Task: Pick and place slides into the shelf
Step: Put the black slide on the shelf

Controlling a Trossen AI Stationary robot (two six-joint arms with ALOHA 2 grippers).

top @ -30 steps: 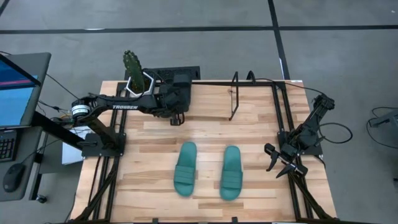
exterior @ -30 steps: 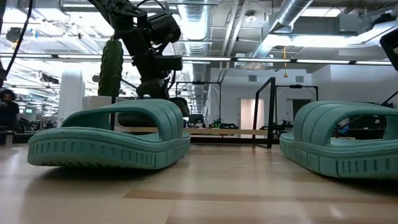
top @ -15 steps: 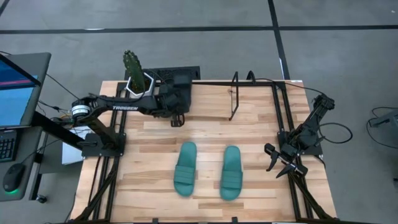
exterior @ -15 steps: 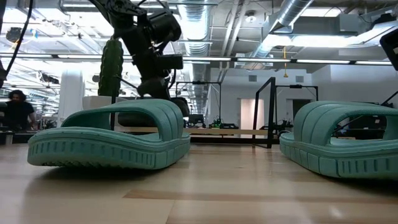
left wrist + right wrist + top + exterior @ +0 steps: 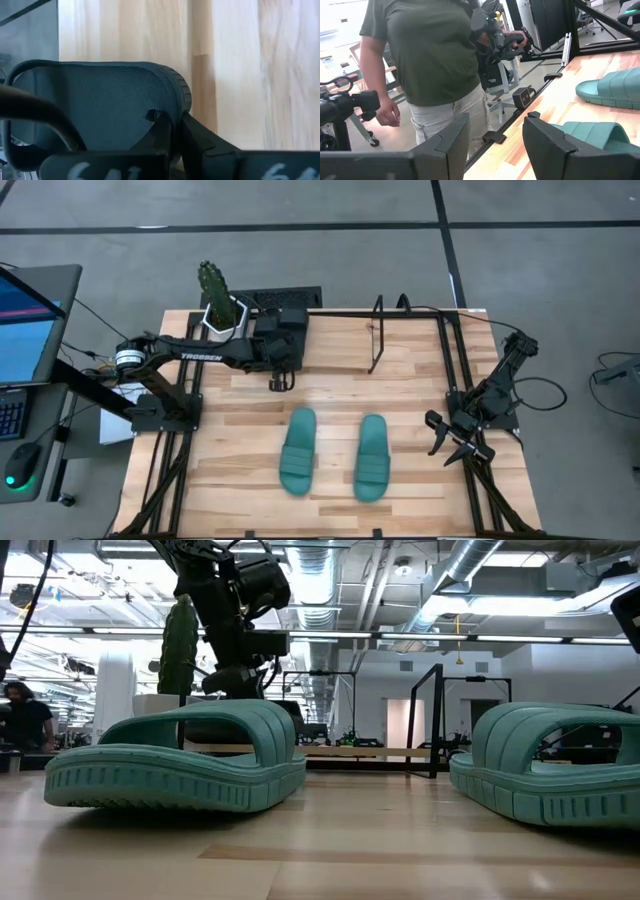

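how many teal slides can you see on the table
2. The left teal slide and the right teal slide lie side by side on the table's near half, apart. The left gripper holds a black slide; more may be hidden.

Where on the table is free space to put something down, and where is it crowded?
Bare wood lies between the two teal slides and along the table's near edge. The far left corner is crowded: left gripper, black slide, cactus.

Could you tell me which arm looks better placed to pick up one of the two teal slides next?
Probably the right. The right gripper waits open beside the nearer teal slide, with bare table between them. The left gripper is by the shelf end, shut on a black slide.
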